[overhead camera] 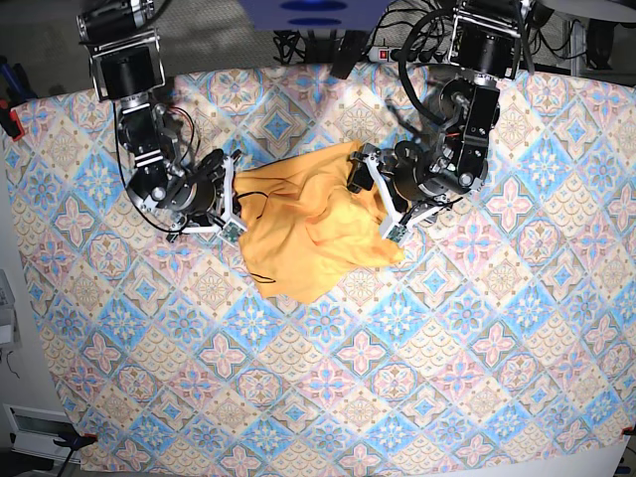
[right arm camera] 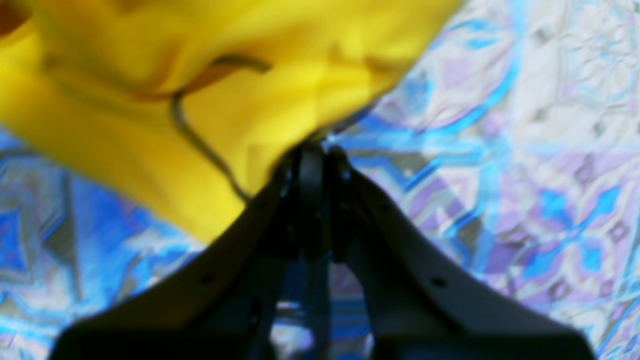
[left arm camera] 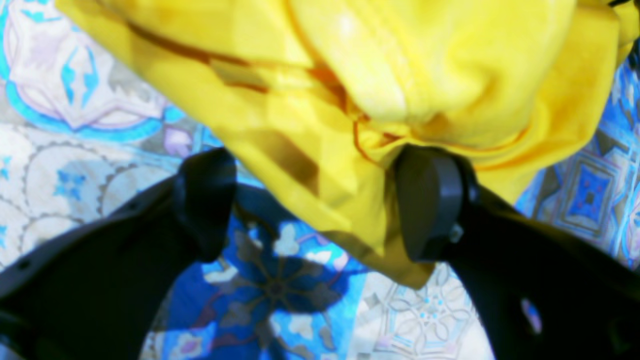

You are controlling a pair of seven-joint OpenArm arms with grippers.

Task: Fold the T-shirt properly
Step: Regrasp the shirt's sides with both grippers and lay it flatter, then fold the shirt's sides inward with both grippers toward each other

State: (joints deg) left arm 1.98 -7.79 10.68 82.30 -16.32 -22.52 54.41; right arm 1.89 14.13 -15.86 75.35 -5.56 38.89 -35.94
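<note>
A pale yellow-orange T-shirt [overhead camera: 313, 234] lies crumpled in a loose heap on the upper middle of a table [overhead camera: 477, 397] covered in a blue, pink and beige tile-patterned cloth [overhead camera: 378, 358]. Two black robot arms reach in from the far edge, one at each side of the shirt.

In the overhead view the right gripper [overhead camera: 231, 204] sits at the shirt's left edge and the left gripper [overhead camera: 376, 204] at its right edge. The garment between them is bunched and wrinkled, not spread flat, so the step in hand looks like the early one of taking hold and laying the shirt out, with no neat fold yet made.

The right wrist view shows what the overhead view cannot: the right gripper [right arm camera: 314, 155] has its jaws pressed together, apparently pinching the shirt's edge, with a thin dark trim line curving through the fabric [right arm camera: 190, 90] just beside them. This picture is blurred, so the exact bite is uncertain.

The left wrist view shows the left gripper [left arm camera: 320, 200] with jaws spread wide apart. A fold of yellow cloth [left arm camera: 350, 100] hangs down between them, touching the inner face of one jaw, but nothing is clamped.

The next move probably calls for the left jaws to close on that hanging fold, then for both arms to pull apart and spread the shirt flat.
</note>
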